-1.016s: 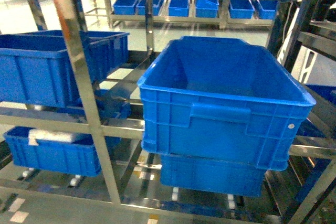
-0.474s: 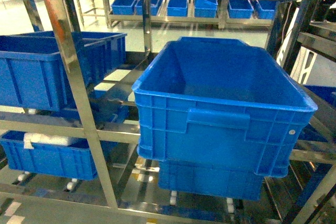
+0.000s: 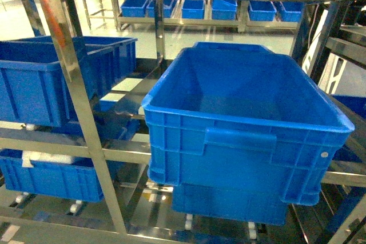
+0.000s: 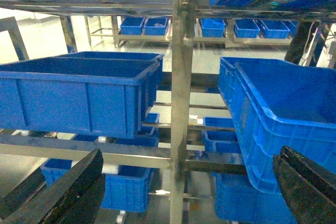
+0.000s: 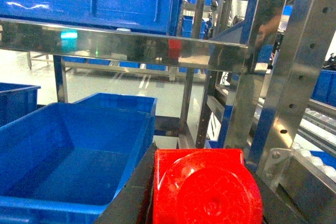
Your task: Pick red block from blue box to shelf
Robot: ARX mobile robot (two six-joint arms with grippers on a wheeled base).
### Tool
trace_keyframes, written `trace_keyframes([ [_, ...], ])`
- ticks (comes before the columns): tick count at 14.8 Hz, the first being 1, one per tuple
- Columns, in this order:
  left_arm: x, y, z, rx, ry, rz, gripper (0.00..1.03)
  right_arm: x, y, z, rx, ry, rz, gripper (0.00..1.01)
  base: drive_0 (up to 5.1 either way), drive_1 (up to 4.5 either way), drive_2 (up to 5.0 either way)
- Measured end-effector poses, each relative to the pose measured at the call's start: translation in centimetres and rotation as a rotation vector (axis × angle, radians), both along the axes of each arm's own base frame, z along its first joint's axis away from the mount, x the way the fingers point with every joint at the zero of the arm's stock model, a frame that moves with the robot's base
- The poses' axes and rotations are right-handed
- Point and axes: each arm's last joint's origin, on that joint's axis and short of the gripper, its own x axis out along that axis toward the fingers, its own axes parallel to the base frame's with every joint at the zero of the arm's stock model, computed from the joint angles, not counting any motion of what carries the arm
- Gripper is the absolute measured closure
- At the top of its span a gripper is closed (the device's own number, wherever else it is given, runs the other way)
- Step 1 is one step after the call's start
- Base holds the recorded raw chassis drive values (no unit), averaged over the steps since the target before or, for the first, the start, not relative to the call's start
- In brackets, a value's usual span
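The red block (image 5: 206, 190) fills the bottom of the right wrist view, stud facing the camera, with my right gripper (image 5: 202, 195) shut on it between dark fingers (image 5: 131, 192). It hangs in front of the stainless-steel shelf (image 5: 131, 43), beside a post (image 5: 302, 66). My left gripper (image 4: 186, 192) is open, its black fingertips (image 4: 79, 187) wide apart and nothing between them, facing a shelf post (image 4: 181, 103). The head view shows the shelf (image 3: 86, 124) but neither gripper. The blue box is out of view.
A large blue ribbed crate (image 3: 246, 135) sits on the middle tier, stacked over another one. More blue crates stand at the left (image 3: 40, 78) and on the lower tier (image 3: 51, 175). One open crate (image 5: 68, 156) lies left of the red block.
The head view has closed in on the shelf: the big crate looms larger and lower, and the front post has slid left. No gripper shows in any head frame.
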Motion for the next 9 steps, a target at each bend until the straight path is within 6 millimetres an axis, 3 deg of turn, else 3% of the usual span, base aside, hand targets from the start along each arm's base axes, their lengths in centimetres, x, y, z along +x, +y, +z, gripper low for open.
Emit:
trace_keyframes([
  [4,0.00,0.00,-0.02,0.000,0.002,0.000,0.05,0.04,0.00,-0.05,0.000,0.006,0.000,0.74,0.1,1.69,-1.5],
  [9,0.00,0.00,-0.01,0.000,0.001,0.000,0.05,0.02,0.00,-0.02,0.000,0.002,0.000,0.74,0.0,0.00,0.0],
])
